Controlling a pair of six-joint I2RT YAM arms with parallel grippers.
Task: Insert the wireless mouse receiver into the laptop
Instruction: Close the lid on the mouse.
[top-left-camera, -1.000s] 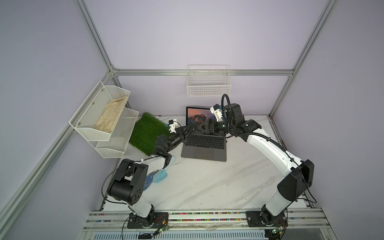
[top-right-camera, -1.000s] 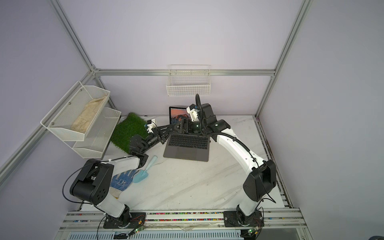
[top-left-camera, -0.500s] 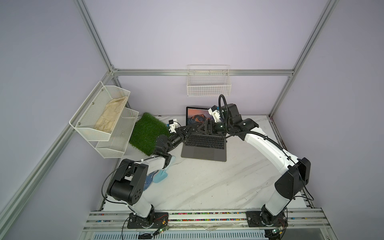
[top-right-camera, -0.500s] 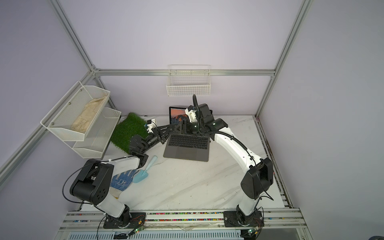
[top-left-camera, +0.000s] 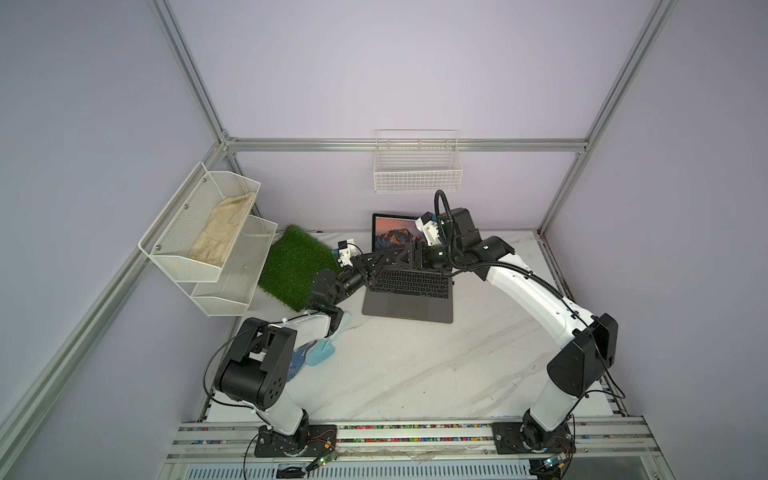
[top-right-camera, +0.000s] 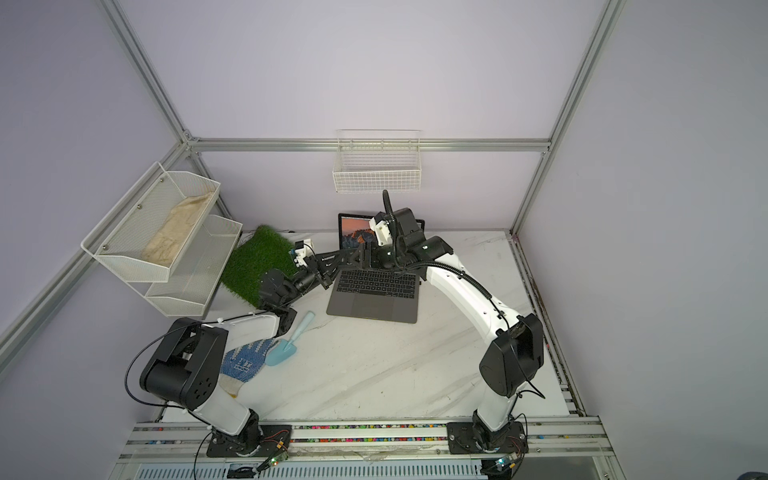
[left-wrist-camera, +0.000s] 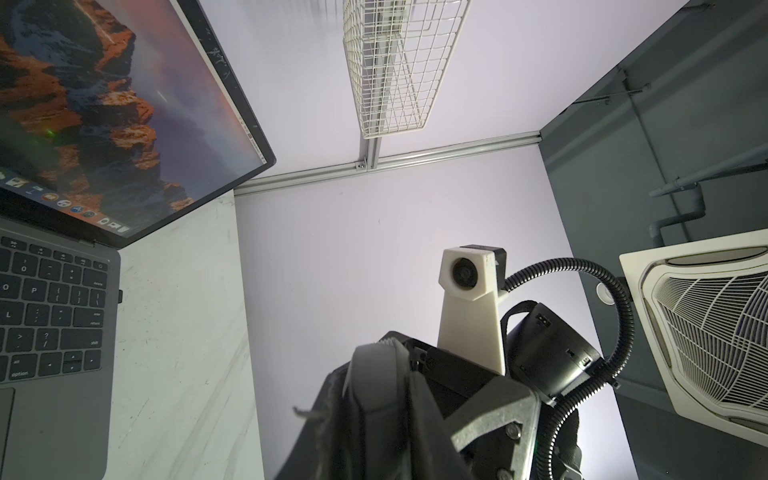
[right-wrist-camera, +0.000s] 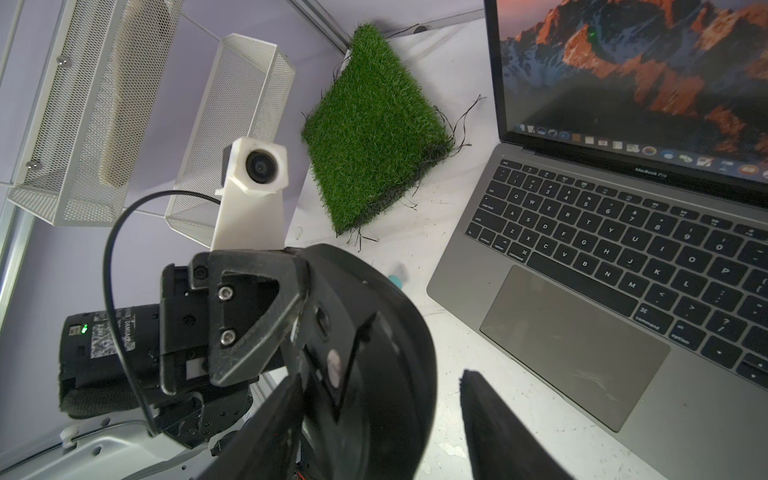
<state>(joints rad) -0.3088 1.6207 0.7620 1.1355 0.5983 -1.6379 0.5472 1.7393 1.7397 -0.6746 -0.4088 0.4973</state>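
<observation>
Right wrist view shows the right pincer with its two dark fingers apart, straddling the black mouse. Bare desk shows in the gap between one finger and the mouse's curved rim. The left pincer is clamped on that mouse, whose underside faces this camera. In both top views the two pincers meet above the laptop, over its hinge line and top key rows.

Around the laptop the marble desk lies open in front of the trackpad and off the edge on the right arm's side. Off the opposite edge a green grass mat sits near, one corner toward the keyboard. A pale blue trowel lies near the laptop's front corner on that same side. The screen stands close to the back wall.

The wireless mouse receiver shows as a tiny dark stub touching the laptop's side edge on the right arm's side, level with the middle key rows. It juts sideways away from the keys, level with the desk. It is too small to tell its long axis, or how deep it sits.
</observation>
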